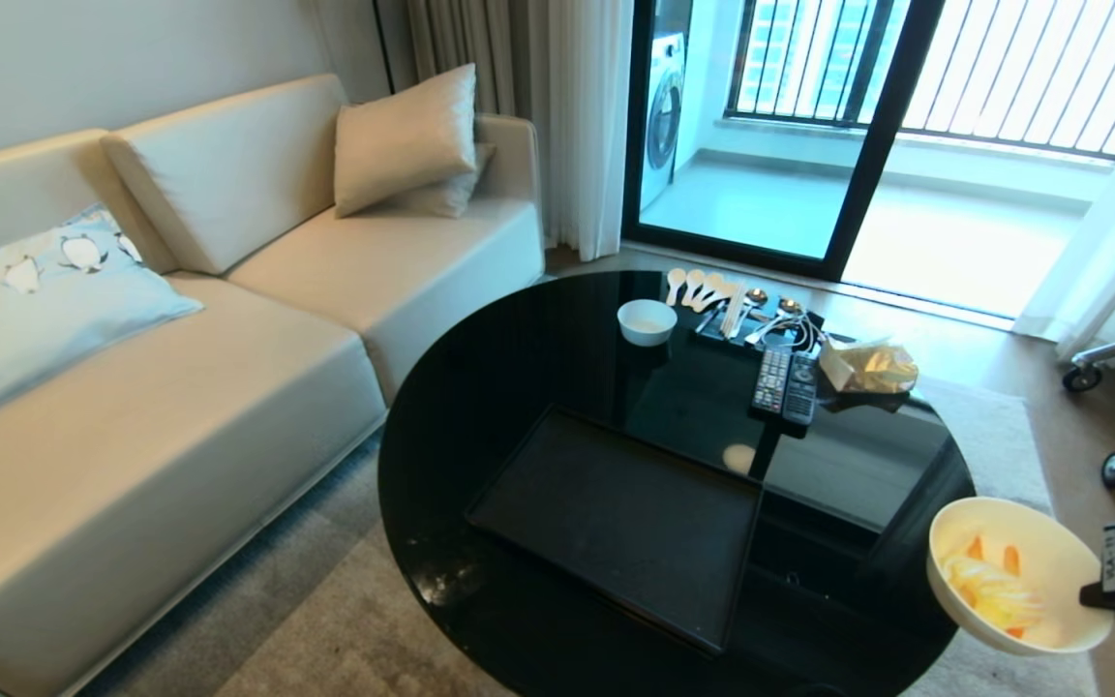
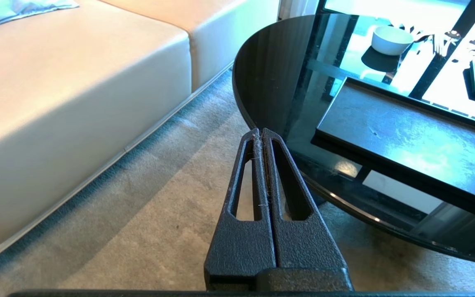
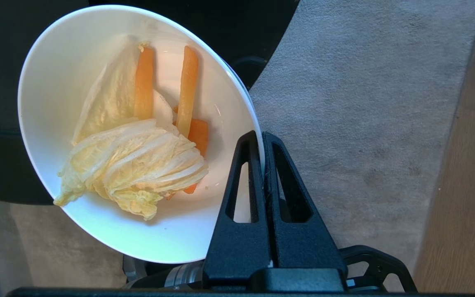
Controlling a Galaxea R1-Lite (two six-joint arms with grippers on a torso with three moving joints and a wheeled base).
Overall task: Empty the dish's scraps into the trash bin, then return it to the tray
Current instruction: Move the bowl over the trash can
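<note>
Nearest me, my right gripper [image 3: 262,138] is clamped on the rim of the glossy cream-white dish [image 3: 56,82], holding its pale-yellow and orange scraps [image 3: 138,165] off the round black table's [image 1: 480,387] right edge, beyond it the bare matte-black tray [image 1: 616,523], while my left gripper [image 2: 261,134] hangs closed, empty.
</note>
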